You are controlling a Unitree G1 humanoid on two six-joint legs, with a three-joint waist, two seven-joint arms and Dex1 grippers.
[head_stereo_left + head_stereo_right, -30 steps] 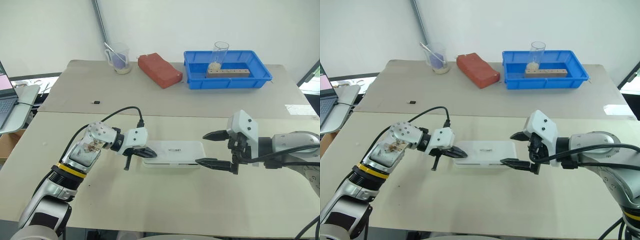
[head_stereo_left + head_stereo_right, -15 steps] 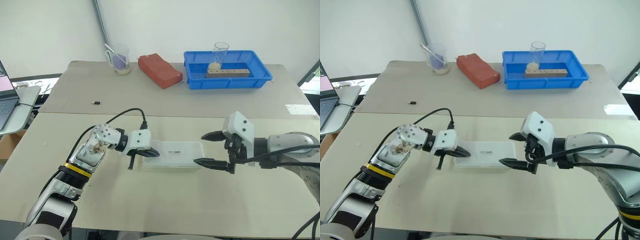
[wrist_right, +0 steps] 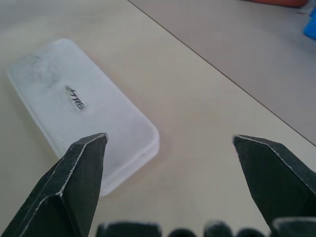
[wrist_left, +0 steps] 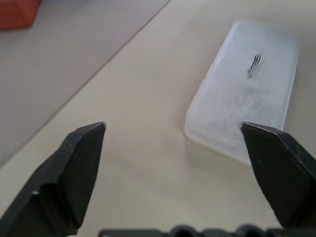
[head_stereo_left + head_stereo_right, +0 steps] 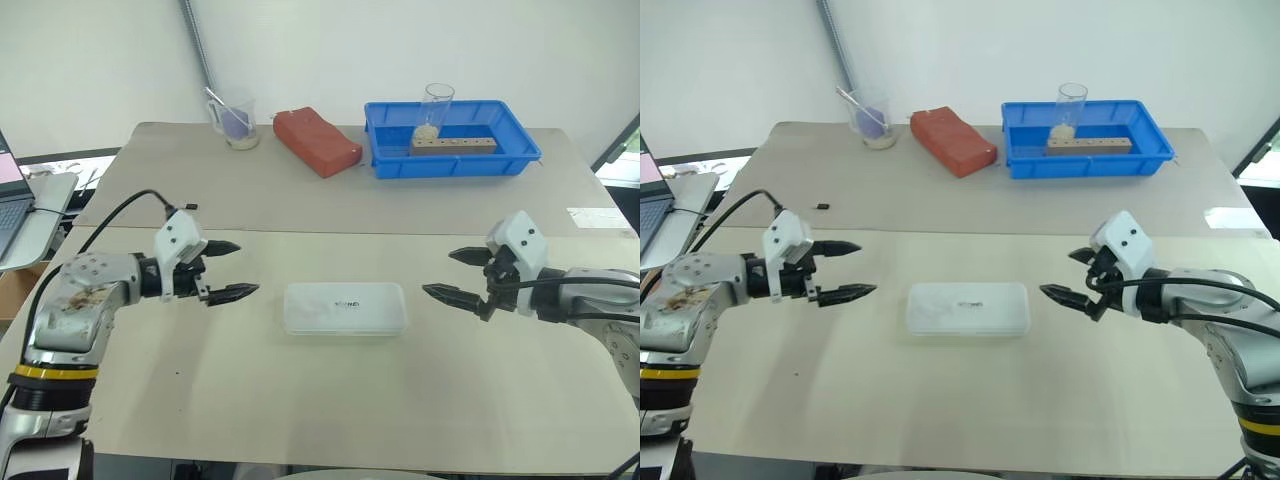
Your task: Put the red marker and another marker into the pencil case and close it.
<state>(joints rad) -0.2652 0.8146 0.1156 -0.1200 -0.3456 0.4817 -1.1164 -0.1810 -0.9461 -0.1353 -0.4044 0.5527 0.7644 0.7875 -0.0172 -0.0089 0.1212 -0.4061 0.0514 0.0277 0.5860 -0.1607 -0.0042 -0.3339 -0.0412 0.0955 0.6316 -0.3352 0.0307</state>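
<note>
The case (image 5: pixel 345 308) lay flat with its lid down near the middle of the front table (image 5: pixel 300 400), nearer that table's back edge than its front edge, its black lettering facing up. No marker could be seen through its cloudy lid. The left gripper (image 5: pixel 232 269) hung above the table to the case's left, apart from it, fingers spread and holding nothing. The right gripper (image 5: pixel 452 275) hung to the case's right, also apart, fingers spread and empty. On the back table stood a blue tray (image 5: pixel 455 160), a red block (image 5: pixel 319 140) and a cup (image 5: pixel 235 117).
</note>
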